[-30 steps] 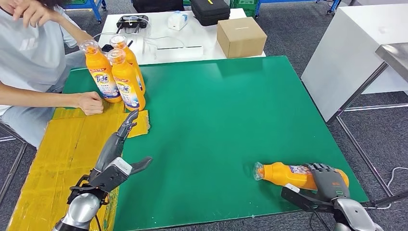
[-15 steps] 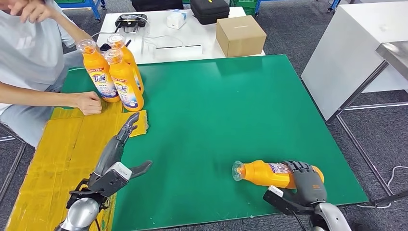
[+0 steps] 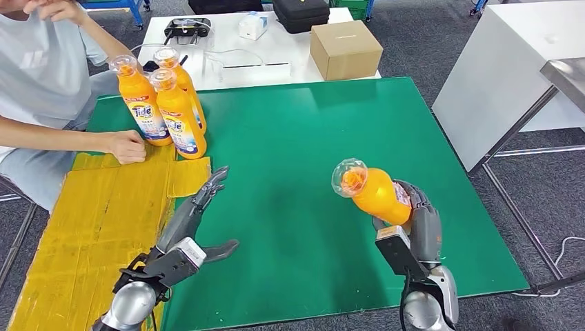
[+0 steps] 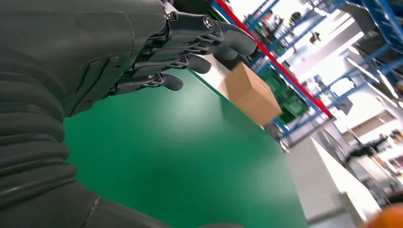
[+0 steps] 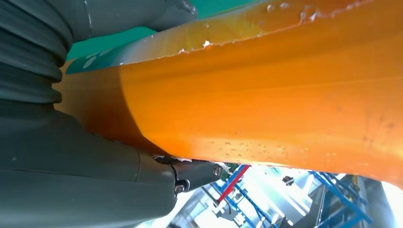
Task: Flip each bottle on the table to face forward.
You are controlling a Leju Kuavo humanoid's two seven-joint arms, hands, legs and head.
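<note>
My right hand grips an orange bottle and holds it lifted above the green table, tilted with its clear cap toward me and to the left. The bottle's orange body lies against that hand's palm in the right wrist view. Three orange Tide bottles stand upright together at the table's far left corner, labels facing me. My left hand hovers over the table's left edge, fingers stretched forward and apart, holding nothing.
A seated person rests a fist on the yellow cardboard beside the standing bottles. A cardboard box and a black case sit on the white table behind. A white cabinet stands at the right.
My right hand has lifted the bottle off the table's near right edge and carried it up and toward the middle, turning it from lying flat to tilted up. The left hand moved slightly to the right.
</note>
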